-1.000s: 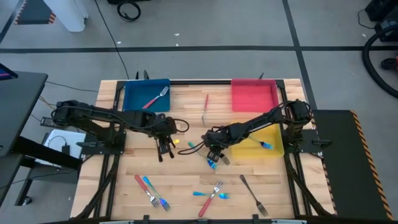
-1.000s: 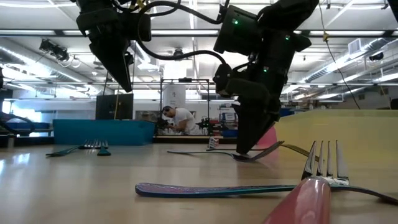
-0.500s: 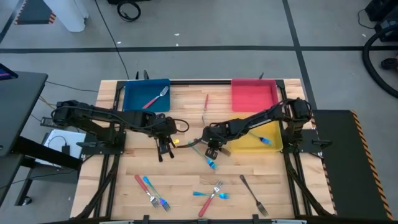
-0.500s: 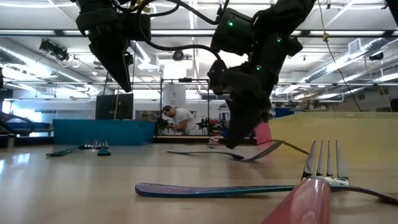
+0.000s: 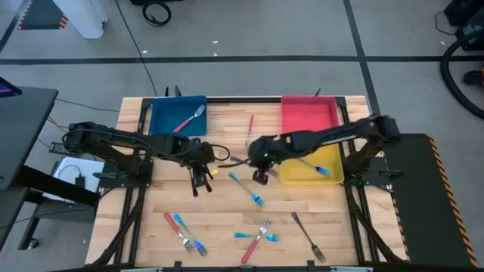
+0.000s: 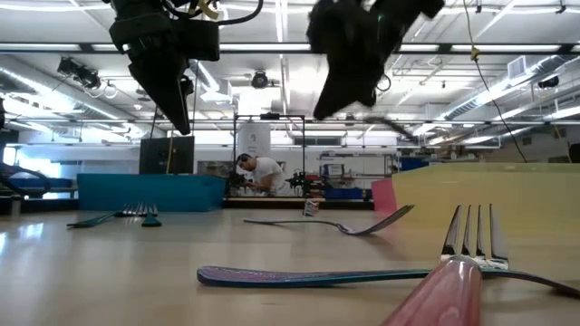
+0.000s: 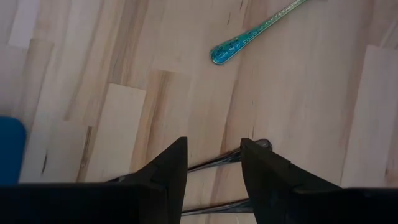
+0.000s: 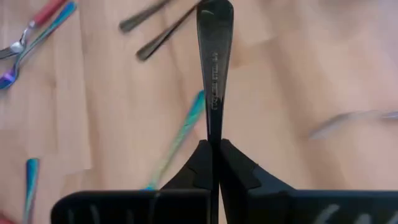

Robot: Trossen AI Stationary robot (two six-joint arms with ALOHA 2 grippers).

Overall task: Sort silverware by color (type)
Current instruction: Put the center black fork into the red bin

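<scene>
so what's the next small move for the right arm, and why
Probably carry it on to a tray. The right gripper is shut on a dark metal fork, lifted above the table. Which tray suits it I can't tell.

We find no text that can be read anywhere in these views. The dark metal fork (image 8: 214,68) held in the right wrist view carries a small stamped mark along its handle, but we cannot make out its letters. The trays, the table and the room behind it show us no legible labels, brands, numbers or signs.
</scene>
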